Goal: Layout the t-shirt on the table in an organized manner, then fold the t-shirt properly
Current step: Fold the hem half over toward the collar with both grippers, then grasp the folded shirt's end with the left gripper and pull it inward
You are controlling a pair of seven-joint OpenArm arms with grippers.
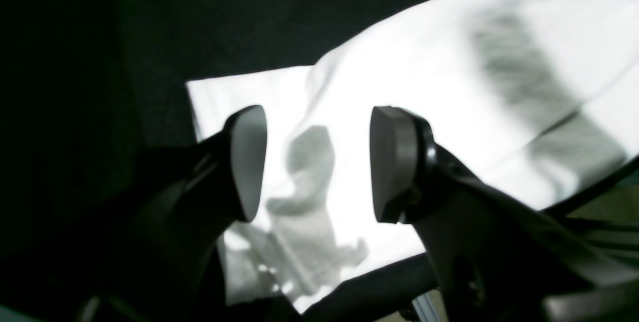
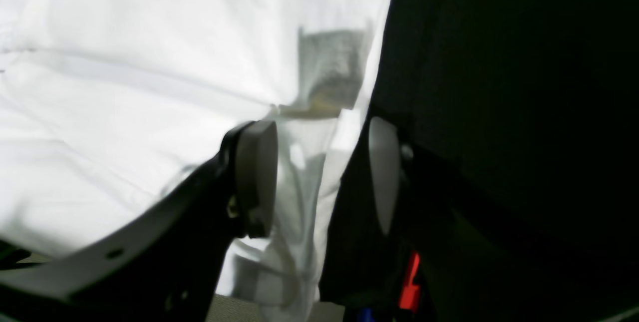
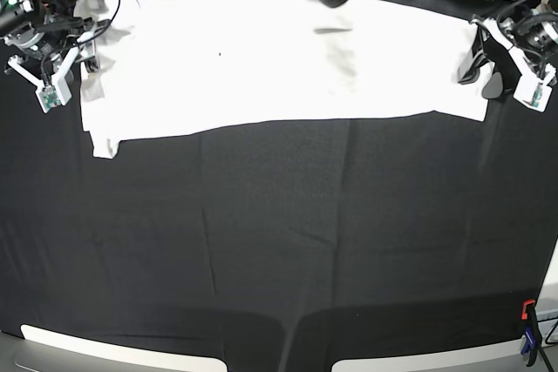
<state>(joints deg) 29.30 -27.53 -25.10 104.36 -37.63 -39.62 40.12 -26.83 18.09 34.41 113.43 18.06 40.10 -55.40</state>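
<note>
Both claws, left (image 1: 317,162) and right (image 2: 324,177), gape empty over the shirt (image 3: 279,58); we risk bunching its upper-frame edge regrasping.

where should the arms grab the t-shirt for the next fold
Probably at the two ends of the near edge of the t-shirt, one per side, coming in low from the outer sides. It lies flat as a wide band on the table, so only edges offer the fingers a bite.

T-shirts: one, white t-shirt (image 3: 279,63)
Tabletops: one, black-draped tabletop (image 3: 288,233)
Robot arms: two, left gripper (image 3: 488,63) and right gripper (image 3: 74,58)
Clamps: more than one seen, red-and-blue clamps (image 3: 527,333) at tabletop edge
</note>
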